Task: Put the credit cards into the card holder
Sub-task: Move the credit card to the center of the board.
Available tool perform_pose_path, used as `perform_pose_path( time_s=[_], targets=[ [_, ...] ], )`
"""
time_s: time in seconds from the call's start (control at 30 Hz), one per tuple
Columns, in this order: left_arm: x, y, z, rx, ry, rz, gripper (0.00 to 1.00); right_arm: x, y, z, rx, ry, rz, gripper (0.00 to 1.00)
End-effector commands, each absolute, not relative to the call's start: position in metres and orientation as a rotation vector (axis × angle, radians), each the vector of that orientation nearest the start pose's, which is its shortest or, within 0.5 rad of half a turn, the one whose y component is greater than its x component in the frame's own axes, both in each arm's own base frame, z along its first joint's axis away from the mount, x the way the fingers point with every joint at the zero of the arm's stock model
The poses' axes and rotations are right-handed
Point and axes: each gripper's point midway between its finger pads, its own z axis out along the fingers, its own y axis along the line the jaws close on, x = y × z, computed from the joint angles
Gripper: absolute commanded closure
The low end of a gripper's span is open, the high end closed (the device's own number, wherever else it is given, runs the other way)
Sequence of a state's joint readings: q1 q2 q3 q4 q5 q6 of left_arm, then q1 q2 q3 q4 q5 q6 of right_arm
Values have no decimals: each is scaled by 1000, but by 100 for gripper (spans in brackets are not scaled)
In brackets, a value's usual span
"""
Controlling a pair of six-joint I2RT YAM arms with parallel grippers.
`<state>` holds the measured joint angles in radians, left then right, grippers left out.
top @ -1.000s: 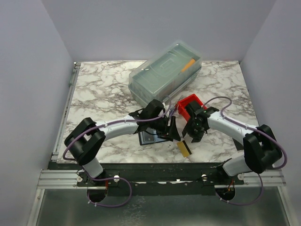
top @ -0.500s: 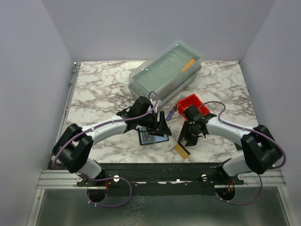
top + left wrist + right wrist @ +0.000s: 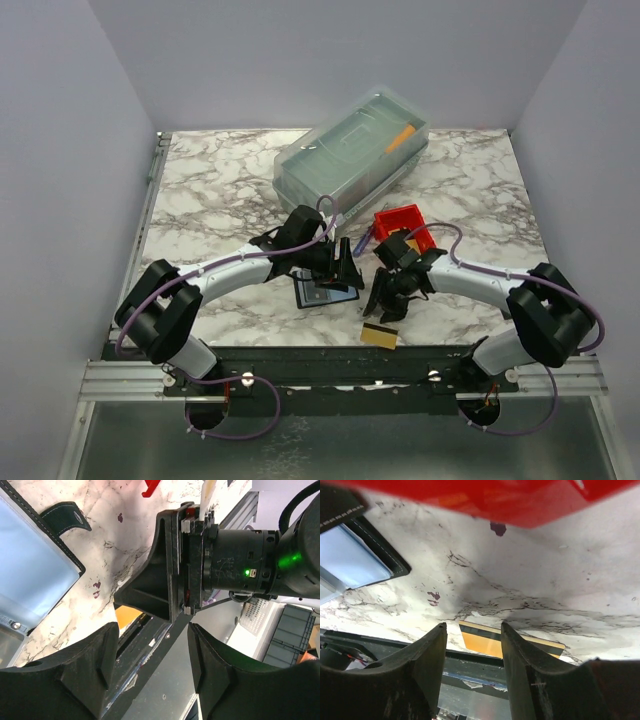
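Observation:
The black card holder (image 3: 318, 294) lies open on the marble in front of my left gripper (image 3: 345, 268), a pale blue card face showing in it (image 3: 30, 575). It also shows in the right wrist view (image 3: 355, 555). A tan/gold card with a dark stripe (image 3: 378, 336) lies flat at the table's front edge, partly over it (image 3: 492, 639). My right gripper (image 3: 386, 302) is open and empty, its fingertips low just behind that card. My left gripper (image 3: 152, 650) is open and empty, to the right of the holder, facing the right gripper.
A red bin (image 3: 403, 226) stands just behind the right gripper, with a pen (image 3: 362, 240) beside it. A large clear lidded box (image 3: 352, 153) stands at the back. The black front rail (image 3: 320, 352) runs right below the gold card.
The gold card has slid toward the front edge and turned. My right gripper has moved nearer and left with it. My left gripper drew back left, then held still.

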<state>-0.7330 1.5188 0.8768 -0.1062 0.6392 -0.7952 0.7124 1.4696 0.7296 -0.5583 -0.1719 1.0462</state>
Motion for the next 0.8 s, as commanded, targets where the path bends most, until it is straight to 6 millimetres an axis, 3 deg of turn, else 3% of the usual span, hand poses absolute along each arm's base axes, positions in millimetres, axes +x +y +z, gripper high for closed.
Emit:
perform_pose_path(
  time_s=[0.0, 0.2, 0.3, 0.43, 0.57, 0.63, 0.77],
  targets=[
    [186, -342, 129, 325, 2602, -1433, 37, 126, 208, 5, 513, 3110, 409, 49],
    [185, -347, 120, 369, 2621, -1440, 38, 143, 202, 29, 537, 3040, 317, 47],
    [177, -354, 115, 431, 2634, -1449, 39, 147, 198, 46, 602, 3006, 282, 39],
    [148, -367, 99, 552, 2691, -1455, 48, 126, 184, 53, 713, 3002, 294, 32],
    [117, -381, 75, 689, 2774, -1472, 64, 95, 187, 51, 815, 3036, 497, 33],
    [109, -385, 64, 721, 2807, -1467, 72, 83, 188, 52, 827, 3054, 583, 34],
    [102, -388, 51, 761, 2830, -1436, 79, 75, 190, 53, 780, 3049, 687, 34]
  ],
)
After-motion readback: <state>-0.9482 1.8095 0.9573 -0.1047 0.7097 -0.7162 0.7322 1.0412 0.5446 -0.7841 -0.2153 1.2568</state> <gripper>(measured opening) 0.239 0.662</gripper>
